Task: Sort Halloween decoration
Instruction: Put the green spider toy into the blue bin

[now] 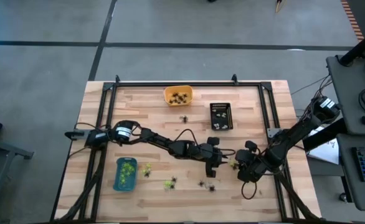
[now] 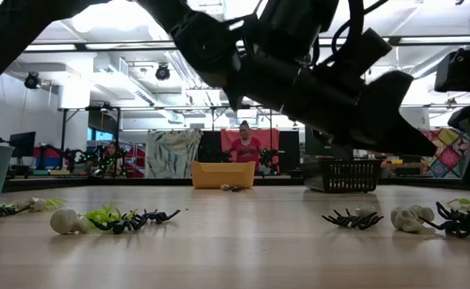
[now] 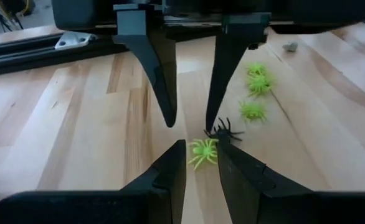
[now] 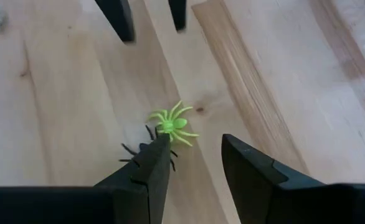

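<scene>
Spider [image 4: 172,126] lime-green, thin legs splayed | black spider [image 4: 146,151] touching

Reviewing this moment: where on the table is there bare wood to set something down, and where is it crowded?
Free: the wood left of the orange tray, up to the frame rail, and the strip between the black tray and the right rail. Crowded: the near centre, where the left gripper and right gripper meet over spiders, and the scatter beside the blue tray.
</scene>
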`<state>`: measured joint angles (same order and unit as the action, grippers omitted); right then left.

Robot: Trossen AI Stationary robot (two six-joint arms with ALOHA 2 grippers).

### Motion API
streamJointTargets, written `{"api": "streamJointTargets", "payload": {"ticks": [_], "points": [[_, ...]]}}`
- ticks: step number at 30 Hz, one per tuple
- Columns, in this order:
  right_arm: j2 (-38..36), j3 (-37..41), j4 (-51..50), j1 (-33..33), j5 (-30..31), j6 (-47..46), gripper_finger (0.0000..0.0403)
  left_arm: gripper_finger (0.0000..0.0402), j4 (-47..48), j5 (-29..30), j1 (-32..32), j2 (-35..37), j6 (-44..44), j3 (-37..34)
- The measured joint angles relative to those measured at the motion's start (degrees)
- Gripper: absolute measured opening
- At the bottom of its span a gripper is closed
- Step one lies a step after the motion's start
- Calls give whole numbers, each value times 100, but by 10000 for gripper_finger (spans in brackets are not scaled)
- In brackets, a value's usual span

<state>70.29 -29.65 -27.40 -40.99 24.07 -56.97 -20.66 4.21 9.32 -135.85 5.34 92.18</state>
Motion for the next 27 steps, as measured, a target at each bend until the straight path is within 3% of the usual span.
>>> {"api": "streamJointTargets", "payload": {"ticks": [9,15,22,27], "points": [[636,-95,273,6,210,-2,137,75,1225,698,0,744,368,-7],[693,-193,285,44,757,-164,137,75,1426,695,13,890,468,-17],[241,-199,285,37,743,-228,137,75,1558,572,95,866,449,-174],[-24,-199,277,66,695,-882,135,75,1516,209,116,751,237,-195]]}}
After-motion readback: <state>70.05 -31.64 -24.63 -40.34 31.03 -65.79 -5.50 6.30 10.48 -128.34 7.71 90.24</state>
